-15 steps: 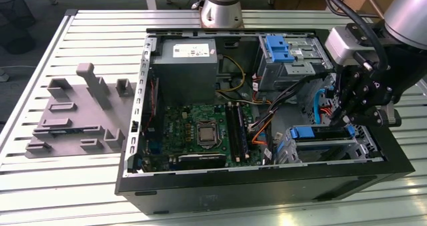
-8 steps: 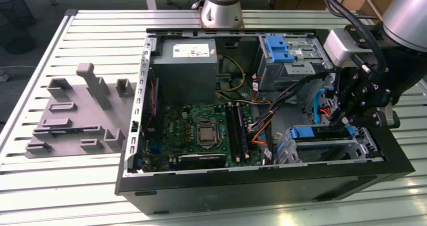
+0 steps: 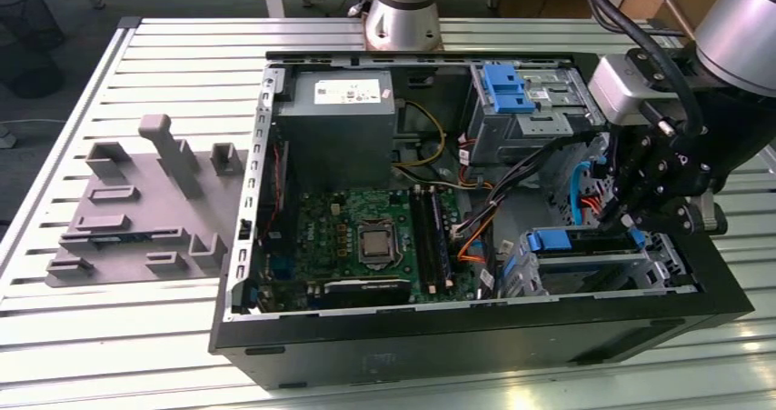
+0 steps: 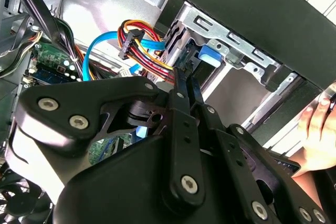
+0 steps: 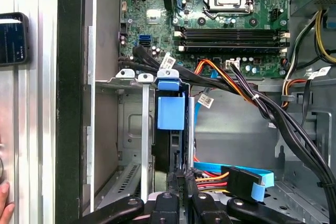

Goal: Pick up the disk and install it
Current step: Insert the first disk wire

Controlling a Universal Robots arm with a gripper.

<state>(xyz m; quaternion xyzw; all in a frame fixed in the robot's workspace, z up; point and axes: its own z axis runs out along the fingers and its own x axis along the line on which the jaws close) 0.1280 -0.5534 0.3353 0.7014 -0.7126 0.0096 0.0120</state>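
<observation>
The disk (image 5: 170, 111) sits edge-on in the metal drive bay (image 5: 142, 129) at the case's front corner, and its blue carrier frame (image 3: 561, 242) shows along the top. My gripper (image 3: 631, 221) reaches down into the case at the end of that bay, on the exterior view's right. In both wrist views its fingers lie close together, shut. Their tips (image 5: 178, 174) rest against the disk's near end, just short of the blue tab (image 4: 210, 53). The disk's labelled face is hidden inside the bay.
Power and blue data cables (image 5: 236, 174) hang beside the bay. The motherboard (image 3: 363, 237) fills the case floor, below the grey power supply (image 3: 340, 110) and a second bay with a blue latch (image 3: 503, 87). A grey fixture (image 3: 145, 201) lies outside. A hand (image 4: 315, 129) rests by the case.
</observation>
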